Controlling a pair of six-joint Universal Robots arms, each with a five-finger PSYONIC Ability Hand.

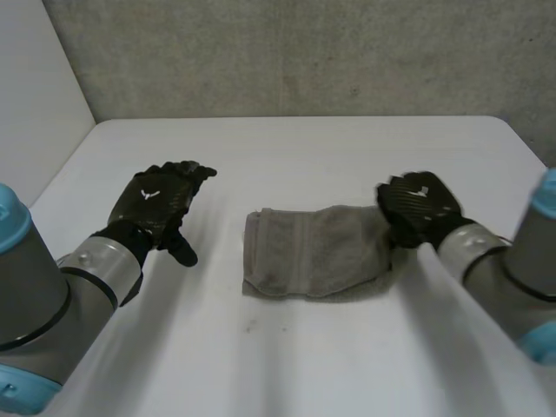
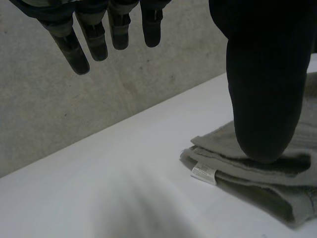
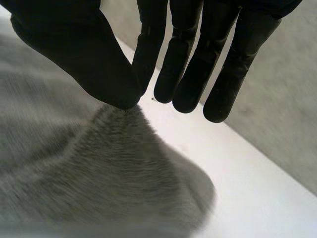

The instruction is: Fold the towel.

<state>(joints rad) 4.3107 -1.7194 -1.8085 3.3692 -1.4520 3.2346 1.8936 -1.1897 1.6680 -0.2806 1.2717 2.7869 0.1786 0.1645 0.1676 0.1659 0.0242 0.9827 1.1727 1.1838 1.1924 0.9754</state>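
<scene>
A grey towel lies folded into a small thick rectangle in the middle of the white table. My right hand is at the towel's right edge. In the right wrist view its thumb and a finger pinch the towel, pulling the cloth up into a small peak. My left hand hovers open to the left of the towel, apart from it, fingers straight. In the left wrist view the towel lies beyond the thumb, with a white label on its near edge.
A grey wall runs along the table's far edge and a pale panel stands at its left side. Bare table surface lies on all sides of the towel.
</scene>
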